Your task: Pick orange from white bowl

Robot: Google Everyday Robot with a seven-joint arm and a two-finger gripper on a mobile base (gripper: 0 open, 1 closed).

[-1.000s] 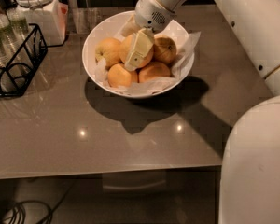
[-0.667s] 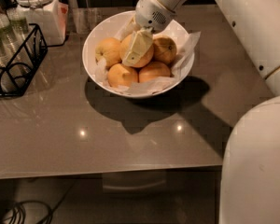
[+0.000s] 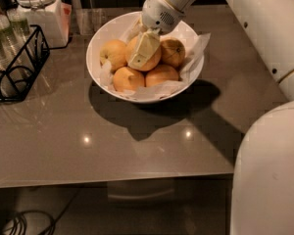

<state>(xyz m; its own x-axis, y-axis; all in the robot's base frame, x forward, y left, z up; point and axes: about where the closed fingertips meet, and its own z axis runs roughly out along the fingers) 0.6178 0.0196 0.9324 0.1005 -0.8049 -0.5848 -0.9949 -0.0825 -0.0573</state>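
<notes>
The white bowl (image 3: 94, 48), lined with crumpled white paper, stands at the back middle of the table and holds several oranges. My gripper (image 3: 146, 50) reaches down into it from above. It is shut on the orange (image 3: 156, 60) at the centre top of the pile. One pale finger (image 3: 142, 52) lies across the orange's front; the other finger is hidden behind the fruit. The other oranges lie around it: at the left (image 3: 113, 53), at the right (image 3: 173, 51) and two at the front (image 3: 127, 78).
A white lidded jar (image 3: 36, 6) stands at the back left. A black wire rack (image 3: 17, 65) holding glasses is at the left edge, and a clear glass (image 3: 90, 18) is behind the bowl. My white arm and body (image 3: 269, 170) fill the right side.
The held orange shows more around the finger and sits at the same height in the pile. The gripper and the bowl have barely shifted.
</notes>
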